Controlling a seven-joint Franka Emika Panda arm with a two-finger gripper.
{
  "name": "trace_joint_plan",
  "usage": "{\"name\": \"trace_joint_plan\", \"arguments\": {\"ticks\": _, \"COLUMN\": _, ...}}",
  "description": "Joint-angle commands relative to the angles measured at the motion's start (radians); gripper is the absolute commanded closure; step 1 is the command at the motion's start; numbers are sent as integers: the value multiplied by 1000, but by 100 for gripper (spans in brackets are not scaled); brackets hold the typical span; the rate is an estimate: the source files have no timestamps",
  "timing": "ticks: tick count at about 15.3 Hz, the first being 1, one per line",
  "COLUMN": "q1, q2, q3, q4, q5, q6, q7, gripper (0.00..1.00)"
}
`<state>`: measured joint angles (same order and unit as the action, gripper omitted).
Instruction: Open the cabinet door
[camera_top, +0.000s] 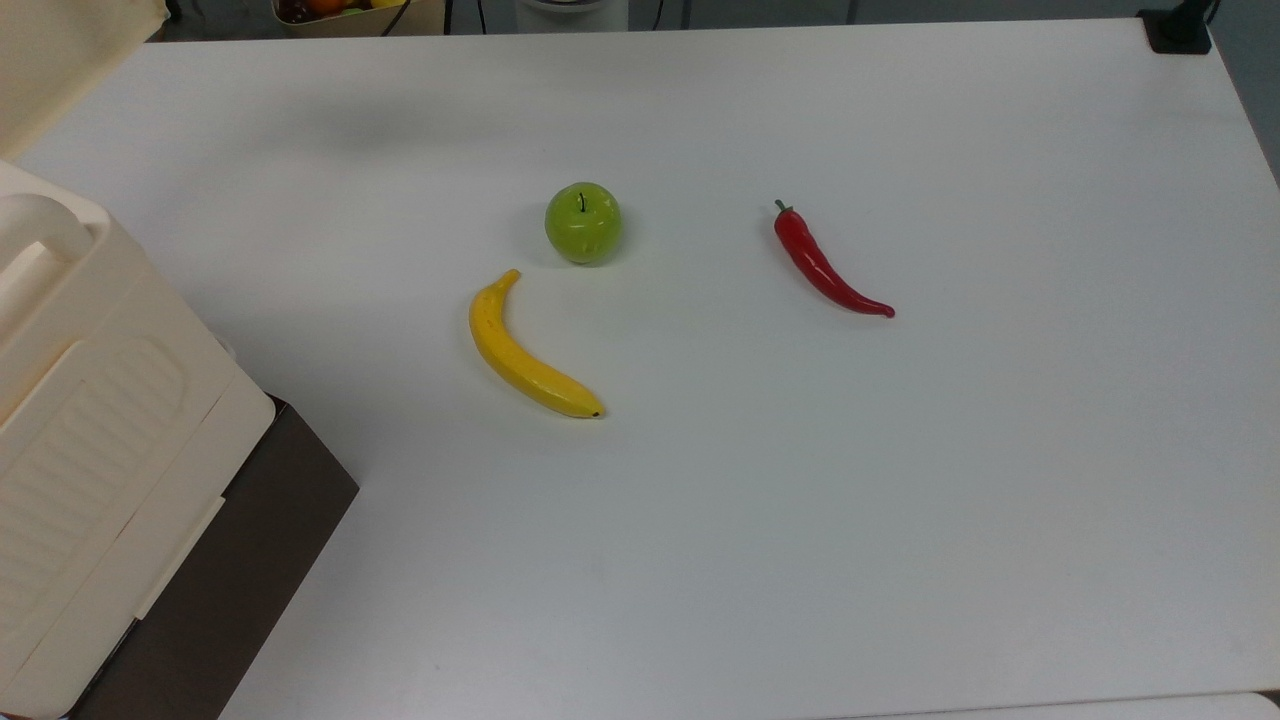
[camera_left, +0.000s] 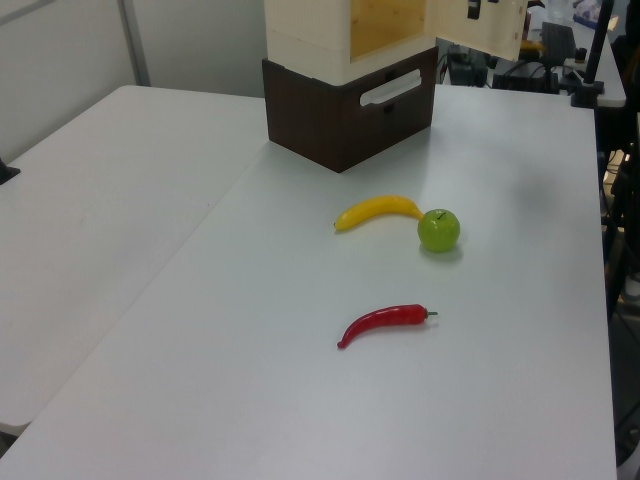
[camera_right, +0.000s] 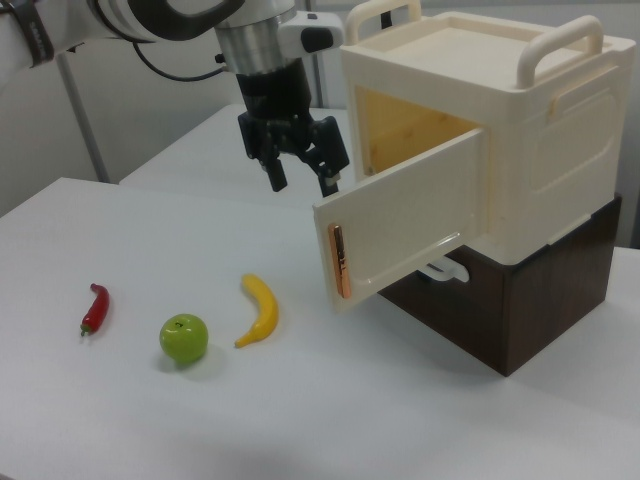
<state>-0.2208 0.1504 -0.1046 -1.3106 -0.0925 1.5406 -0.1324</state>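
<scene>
My fingers (camera_right: 300, 180) are hanging spread, gripping nothing, behind the smooth cream cabinet door (camera_right: 405, 218), which is standing ajar with its copper edge strip showing.

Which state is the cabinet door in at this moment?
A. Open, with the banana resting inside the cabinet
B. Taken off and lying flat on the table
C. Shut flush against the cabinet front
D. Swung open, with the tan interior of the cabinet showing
D. In the right view the cabinet door stands swung out from the cabinet, baring its tan interior, while the banana lies on the table; the open gripper hangs just behind the door's upper edge.
</scene>
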Motion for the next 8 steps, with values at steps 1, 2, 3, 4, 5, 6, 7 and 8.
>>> {"name": "trace_joint_plan", "arguments": {"ticks": 1, "q1": -3, "q2": -32, "q3": -64, "q4": -7, "q5": -7, "q6": -22, "q7": -38, "gripper": 0}}
{"name": "trace_joint_plan", "arguments": {"ticks": 2, "q1": -2, "q2": -32, "q3": -70, "q4": -7, "q5": -9, "q6": -22, "q7": -38, "gripper": 0}}
{"name": "trace_joint_plan", "arguments": {"ticks": 3, "q1": -2, "q2": -34, "q3": -70, "q4": -7, "q5": -9, "q6": -23, "q7": -36, "gripper": 0}}
{"name": "trace_joint_plan", "arguments": {"ticks": 4, "q1": 4, "q2": -34, "q3": -66, "q4": -7, "q5": -7, "q6": -23, "q7": -26, "gripper": 0}}
{"name": "trace_joint_plan", "arguments": {"ticks": 5, "q1": 11, "q2": -34, "q3": -60, "q4": -7, "q5": -3, "q6": -25, "q7": -24, "gripper": 0}}
{"name": "trace_joint_plan", "arguments": {"ticks": 6, "q1": 17, "q2": -34, "q3": -55, "q4": -9, "q5": 10, "q6": -27, "q7": -24, "gripper": 0}}
{"name": "trace_joint_plan", "arguments": {"ticks": 7, "q1": 29, "q2": -34, "q3": -49, "q4": -9, "q5": 13, "q6": -28, "q7": -12, "gripper": 0}}
{"name": "trace_joint_plan", "arguments": {"ticks": 8, "q1": 49, "q2": -34, "q3": -35, "q4": -9, "q5": 16, "q6": -28, "q7": 3, "gripper": 0}}
